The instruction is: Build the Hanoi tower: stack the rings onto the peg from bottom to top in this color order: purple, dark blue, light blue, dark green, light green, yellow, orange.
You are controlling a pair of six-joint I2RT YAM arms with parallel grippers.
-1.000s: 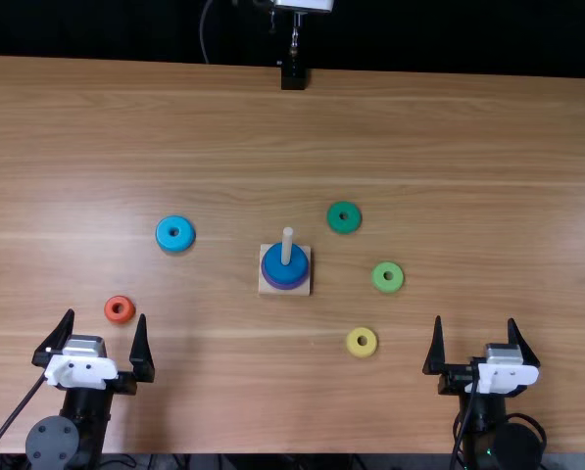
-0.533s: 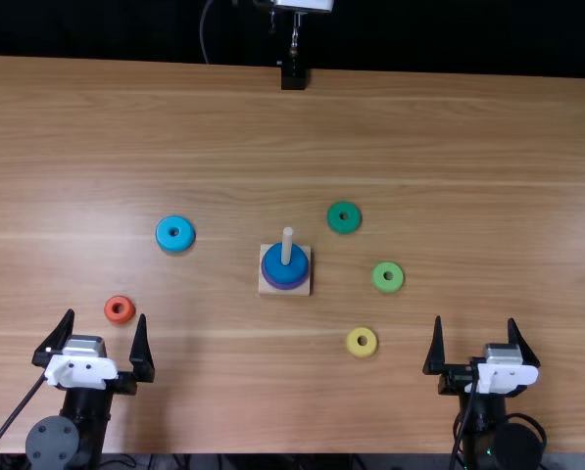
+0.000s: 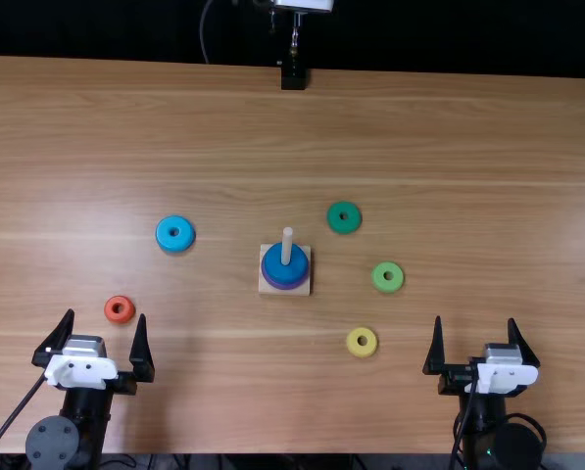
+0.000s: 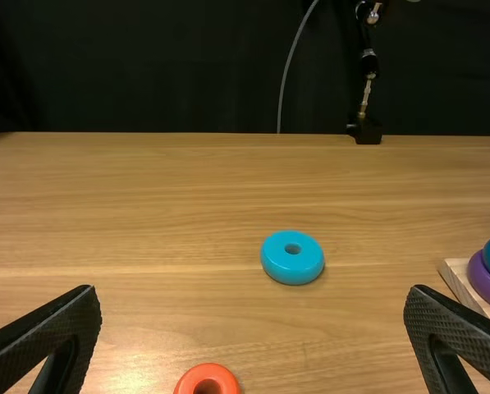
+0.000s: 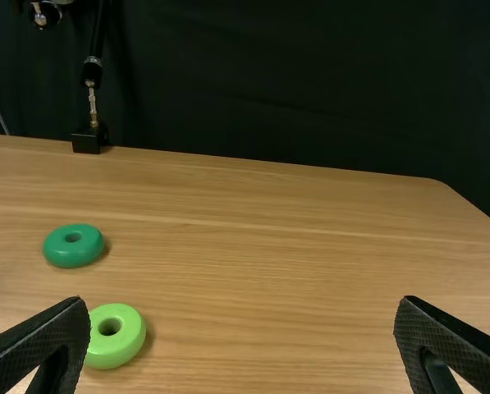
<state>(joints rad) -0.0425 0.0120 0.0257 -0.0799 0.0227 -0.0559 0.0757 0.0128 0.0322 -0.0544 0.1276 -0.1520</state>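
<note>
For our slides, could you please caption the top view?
Dark blue ring atop purple ring on the Hanoi tower's peg.

The dark blue ring point(image 3: 297, 266) is showing above a purple one point(image 3: 285, 285); other rings are showing light blue point(image 3: 174, 234), dark green point(image 3: 344, 217), light green point(image 3: 388, 277), yellow point(image 3: 362, 343) and orange-red point(image 3: 120, 309).

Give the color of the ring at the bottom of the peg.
Purple; it shows best in the left wrist view.
</note>
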